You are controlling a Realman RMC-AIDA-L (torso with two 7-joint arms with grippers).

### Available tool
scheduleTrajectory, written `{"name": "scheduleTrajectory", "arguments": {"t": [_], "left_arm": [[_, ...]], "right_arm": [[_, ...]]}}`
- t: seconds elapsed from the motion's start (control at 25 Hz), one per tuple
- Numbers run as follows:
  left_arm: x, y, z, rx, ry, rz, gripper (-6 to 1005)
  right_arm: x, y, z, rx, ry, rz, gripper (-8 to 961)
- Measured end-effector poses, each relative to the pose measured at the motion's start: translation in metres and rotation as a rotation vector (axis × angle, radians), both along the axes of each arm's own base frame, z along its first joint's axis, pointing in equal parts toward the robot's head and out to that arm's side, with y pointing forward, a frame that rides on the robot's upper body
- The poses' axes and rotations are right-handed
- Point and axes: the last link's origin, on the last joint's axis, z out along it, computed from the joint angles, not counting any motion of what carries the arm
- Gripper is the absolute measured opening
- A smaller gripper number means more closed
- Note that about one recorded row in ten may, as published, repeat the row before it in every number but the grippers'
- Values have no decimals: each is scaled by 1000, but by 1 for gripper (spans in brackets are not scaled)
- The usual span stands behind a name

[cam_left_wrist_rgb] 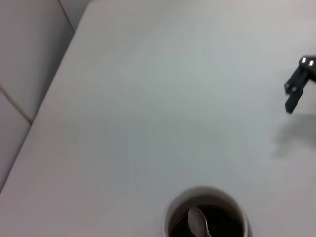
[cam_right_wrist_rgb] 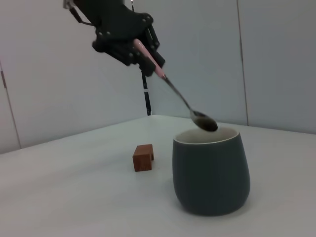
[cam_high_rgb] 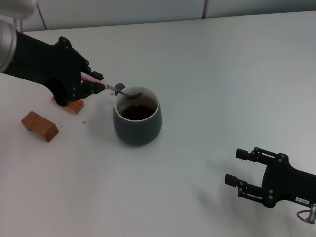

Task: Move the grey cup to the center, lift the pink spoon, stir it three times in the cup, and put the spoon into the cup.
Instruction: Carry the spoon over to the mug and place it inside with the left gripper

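The grey cup (cam_high_rgb: 138, 122) stands on the white table near the middle, with dark brown liquid inside. It also shows in the right wrist view (cam_right_wrist_rgb: 211, 170) and the left wrist view (cam_left_wrist_rgb: 206, 216). My left gripper (cam_high_rgb: 96, 81) is shut on the pink spoon (cam_high_rgb: 94, 79) by its pink handle. The spoon slants down, with its silver bowl (cam_right_wrist_rgb: 204, 122) held just above the cup's rim, over the liquid. The spoon bowl also shows in the left wrist view (cam_left_wrist_rgb: 197, 222). My right gripper (cam_high_rgb: 240, 168) is open and empty, low at the front right, away from the cup.
A brown wooden block (cam_high_rgb: 39, 125) lies left of the cup, and a second one (cam_high_rgb: 74, 105) sits partly under my left gripper. One block shows in the right wrist view (cam_right_wrist_rgb: 143, 157). A wall runs behind the table's far edge.
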Motion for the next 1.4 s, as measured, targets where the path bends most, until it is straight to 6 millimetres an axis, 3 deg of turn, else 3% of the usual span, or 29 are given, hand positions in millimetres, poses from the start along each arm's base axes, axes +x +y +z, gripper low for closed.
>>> {"name": "scheduleTrajectory", "arguments": {"t": [0.76,1.2,1.4], "left_arm": [[23,8,-52,-34,274,-89,130],[22,11,-56,-36,317,-85,130],[26,3,-64,-75,337,-101,130]], "right_arm": [[0,0,-1,4,7,-7,702],[-1,-2,-2,-1,16,-11,701],[-1,-2,-3,-2,18,-11,701]]}}
